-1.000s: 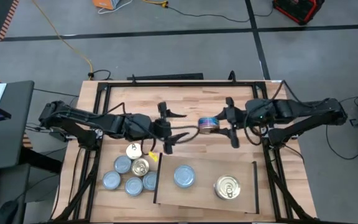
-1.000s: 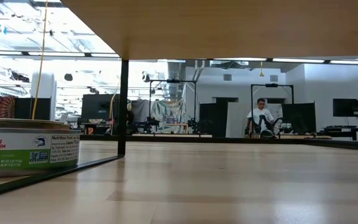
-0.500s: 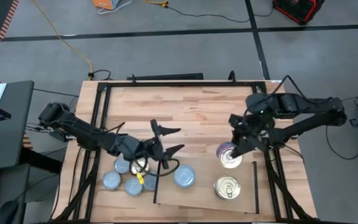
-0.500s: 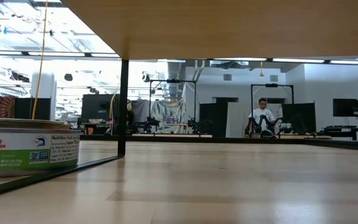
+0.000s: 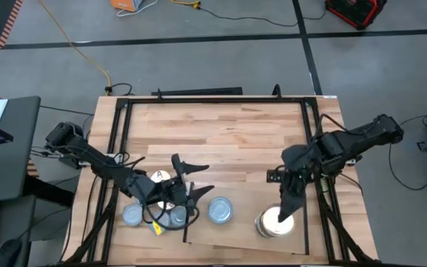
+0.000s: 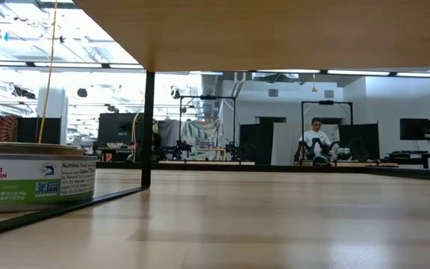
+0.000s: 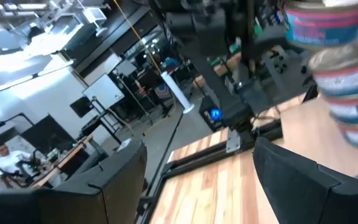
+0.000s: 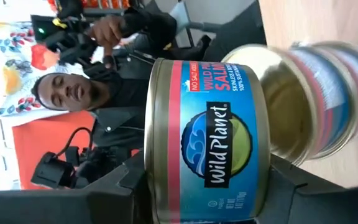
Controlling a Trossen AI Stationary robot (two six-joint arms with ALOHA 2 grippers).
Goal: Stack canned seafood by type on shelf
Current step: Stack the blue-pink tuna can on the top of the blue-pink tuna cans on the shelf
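My right gripper (image 5: 282, 211) is shut on a salmon tin (image 8: 207, 143), just above a stack of gold-lidded tins (image 5: 274, 226) on the right of the pale shelf (image 5: 239, 239). That stack also shows behind the held tin as the stack (image 8: 316, 99). A silvery-blue tin (image 5: 221, 210) stands on the shelf's left part. My left gripper (image 5: 197, 178) is open and holds nothing, above a cluster of tins (image 5: 158, 219) that stand on the tabletop left of the shelf. My right gripper pinches the tin across its two flat ends (image 8: 155, 183), one finger (image 8: 107, 196) on each end. The fingers slant down from the table's far right side. The tin is lifted clear and lies level, parallel to the stack's gold lid (image 8: 284, 106).
Black frame rails (image 5: 117, 148) run along the tabletop's sides. In the low view one tin (image 6: 36, 179) stands beside the shelf's black leg (image 6: 148, 127), outside the shelf. A person (image 8: 98, 93) stands beyond the table. The far half of the tabletop (image 5: 221, 126) holds no tins.
My right gripper has carried the tin from the table's middle toward the near right, over the gold stack, rolling so the tin went from on edge to level. My left gripper, still open, has swung toward the near left, over the tin cluster.
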